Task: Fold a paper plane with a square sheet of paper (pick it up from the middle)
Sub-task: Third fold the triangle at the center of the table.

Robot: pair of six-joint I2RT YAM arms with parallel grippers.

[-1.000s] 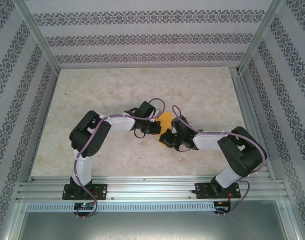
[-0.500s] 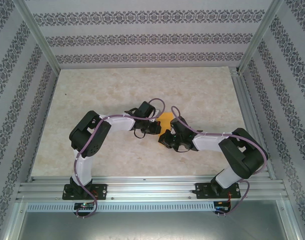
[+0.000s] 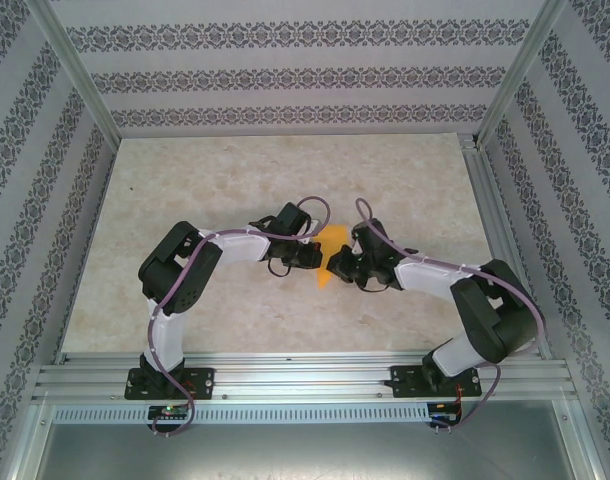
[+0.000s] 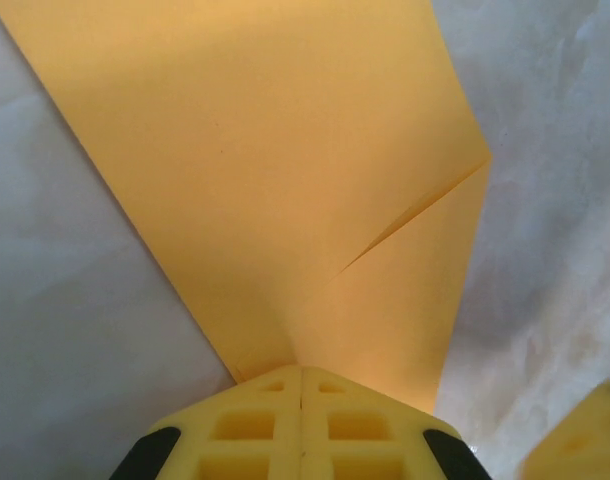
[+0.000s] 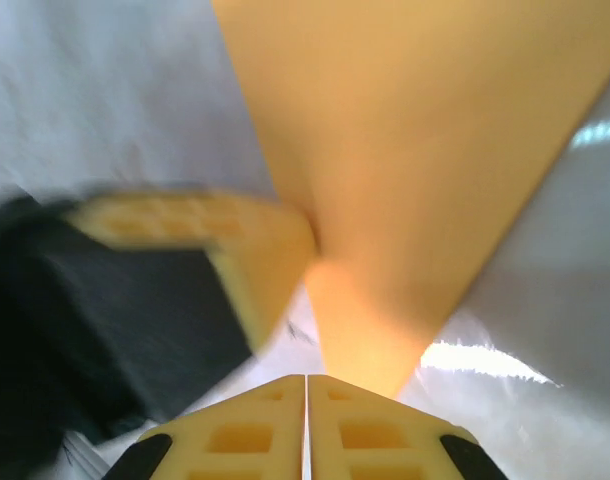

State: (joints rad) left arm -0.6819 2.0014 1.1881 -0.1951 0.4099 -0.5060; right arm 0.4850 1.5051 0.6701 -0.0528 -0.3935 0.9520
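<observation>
At mid-table (image 3: 215,170), between the two arms: one sheet of paper (image 3: 331,240), orange-yellow, thin and plain. From above its outline was narrow and angular, with one part showing beyond the end effectors and a smaller part on their near side. The left wrist camera showed the sheet of paper (image 4: 275,170) widening away from the fingers, with a short diagonal crease running in from its right-hand corner. The right wrist camera showed the sheet of paper (image 5: 415,140) tapering to a narrow end at the fingertips.

Left end effector (image 4: 302,378): yellow fingers were pressed together with no gap, pinching the near edge of the sheet. From above, the left end effector (image 3: 318,257) sat just left of the paper.

Right end effector (image 5: 306,385): fingers were likewise closed flush, clear of the tapered end of the sheet. From above, the right end effector (image 3: 337,266) sat close beside the left one.

Whether the sheet rested on the table or hung clear of it could not be told.

Table: pale marbled surface, enclosed by patterned walls (image 3: 285,70) and a metal frame (image 3: 285,370).
</observation>
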